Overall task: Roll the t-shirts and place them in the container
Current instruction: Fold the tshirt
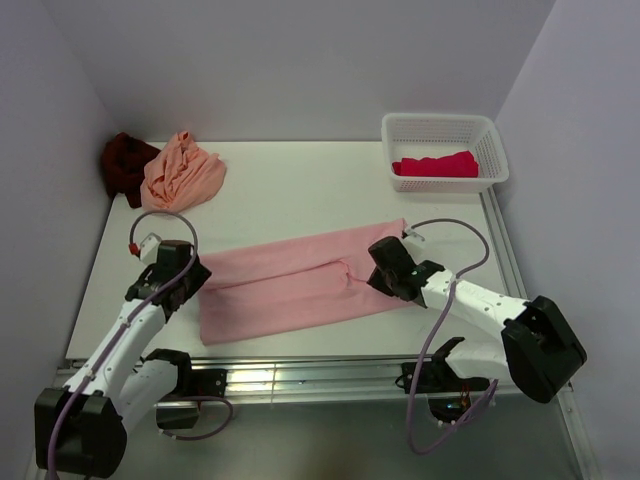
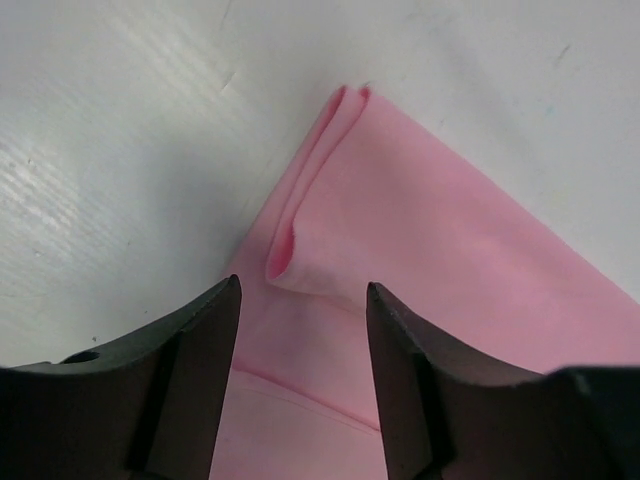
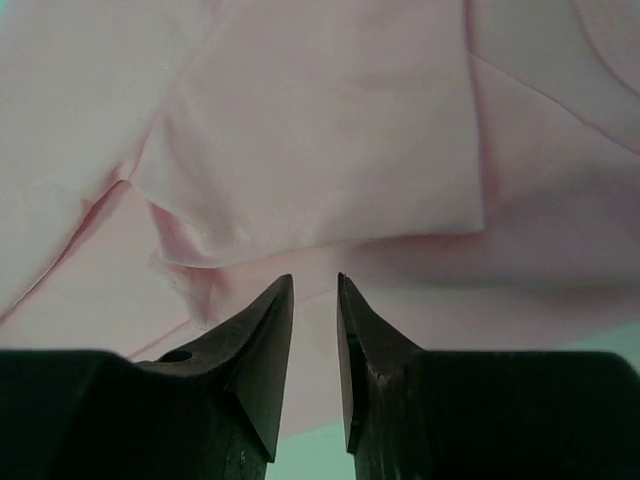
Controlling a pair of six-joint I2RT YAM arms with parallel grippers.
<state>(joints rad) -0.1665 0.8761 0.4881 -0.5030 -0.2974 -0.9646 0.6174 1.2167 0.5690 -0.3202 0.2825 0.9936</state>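
Observation:
The light pink t-shirt [image 1: 300,280] lies folded into a long strip across the front of the table. My left gripper [image 1: 190,275] is open just above the strip's left end, its jaws apart over a folded corner [image 2: 300,230] and holding nothing. My right gripper [image 1: 385,270] is low over the strip's right end, its jaws only narrowly apart with no cloth between them [image 3: 315,280]. The pink cloth [image 3: 320,130] fills that view. The peach-orange t-shirt [image 1: 182,172] and the dark maroon t-shirt [image 1: 125,165] lie crumpled at the back left. The bright red t-shirt [image 1: 437,163] is in the basket.
A white lattice basket [image 1: 495,150] stands at the back right corner. The white table [image 1: 300,180] is bare between the piles and the pink strip. Walls close in at the back and on both sides. A metal rail runs along the near edge.

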